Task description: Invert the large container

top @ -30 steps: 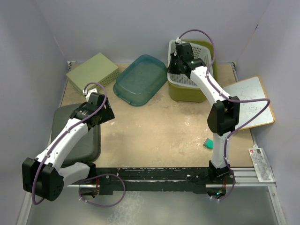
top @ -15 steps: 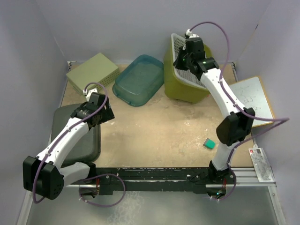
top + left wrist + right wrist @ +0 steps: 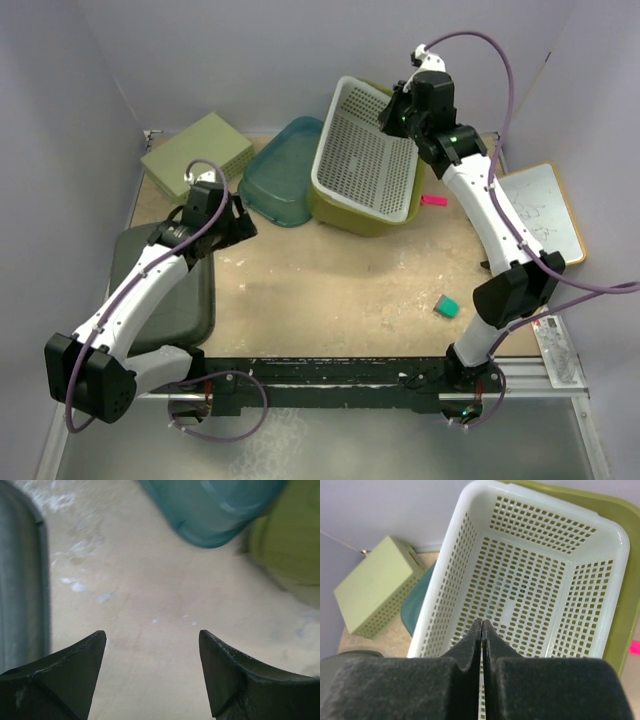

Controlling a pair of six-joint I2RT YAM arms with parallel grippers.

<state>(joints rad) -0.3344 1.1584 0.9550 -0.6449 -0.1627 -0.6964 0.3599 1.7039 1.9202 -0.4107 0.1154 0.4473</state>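
Observation:
The large olive-green container (image 3: 350,220) stands about upright at the back of the table, its opening facing up. A white perforated basket (image 3: 365,160) is nested inside it. My right gripper (image 3: 398,118) is above the basket, near its back right. In the right wrist view it (image 3: 482,622) is shut on nothing, over the white basket's inside (image 3: 520,580), with the olive rim (image 3: 620,630) around it. My left gripper (image 3: 240,225) is open and empty over bare table (image 3: 152,637), with the olive container blurred at far right (image 3: 290,535).
A teal tray (image 3: 280,175) lies just left of the container. A pale-green perforated box (image 3: 197,152) is at the back left. A dark grey tray (image 3: 170,290) lies under the left arm. A pink piece (image 3: 433,200), a small teal block (image 3: 447,306) and a whiteboard (image 3: 540,215) are on the right.
My right gripper rose and swung back, tilting the container and basket, which now stand about upright again, turned and further left. A pink piece came into view. My left gripper moved slightly right.

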